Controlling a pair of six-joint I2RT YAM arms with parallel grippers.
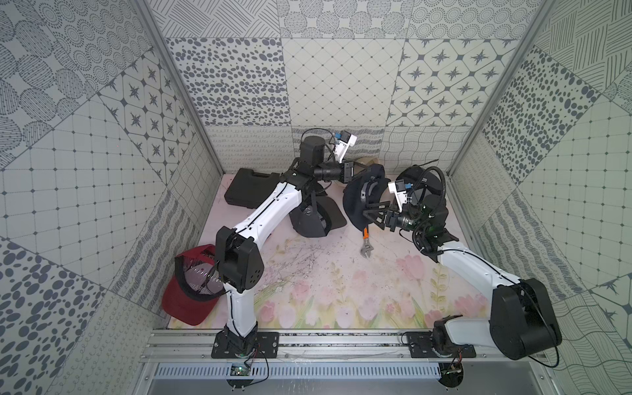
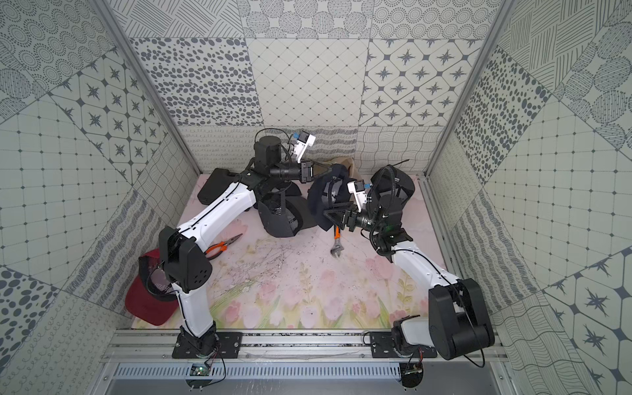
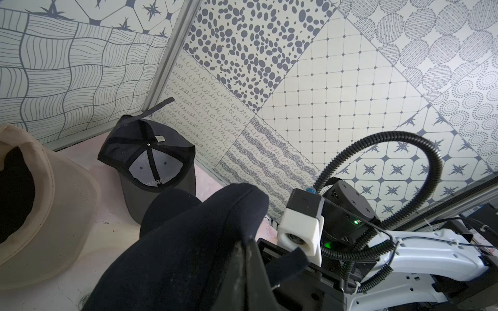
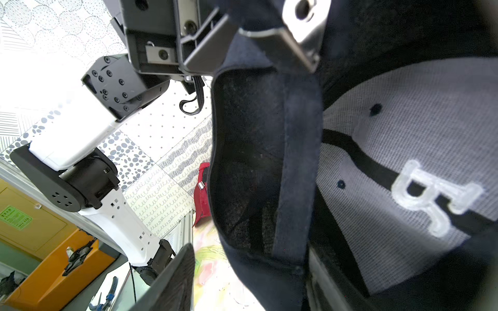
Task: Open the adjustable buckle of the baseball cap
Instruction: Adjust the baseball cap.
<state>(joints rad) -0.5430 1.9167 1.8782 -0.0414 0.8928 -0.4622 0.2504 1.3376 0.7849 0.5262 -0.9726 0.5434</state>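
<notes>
On floral mat (image 1: 342, 301): red cap (image 1: 184, 304), black case (image 1: 249, 184), orange-handled wrench (image 1: 365, 243), pliers (image 2: 222, 244)

Top views overhead, facing down, wrist views close, sharing navy cap (image 3: 175, 255)

Robot lab cell: patterned panel walls (image 1: 342, 85), aluminium rail (image 1: 342, 342), floral mat (image 1: 342, 290).
</notes>
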